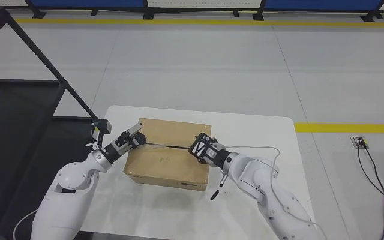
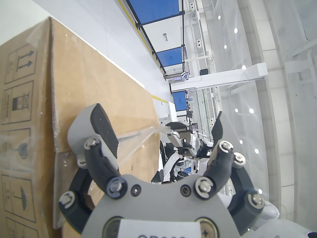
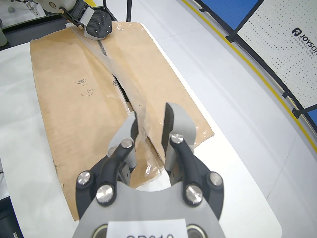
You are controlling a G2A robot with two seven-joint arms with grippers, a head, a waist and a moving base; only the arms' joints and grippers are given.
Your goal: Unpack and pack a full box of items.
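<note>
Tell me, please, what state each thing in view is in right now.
box: flaps down, centre seam gaping slightly.
tape: partly peeled off the seam, lifted end running up to the right end effector.
left end effector: open, one side resting on the box top by the seam.
right end effector: open, tape clinging to one side.

top: high, looking down at table (image 1: pixel 258 132) | wrists: close, facing each other along box (image 1: pixel 174 135) | shared: box top
</note>
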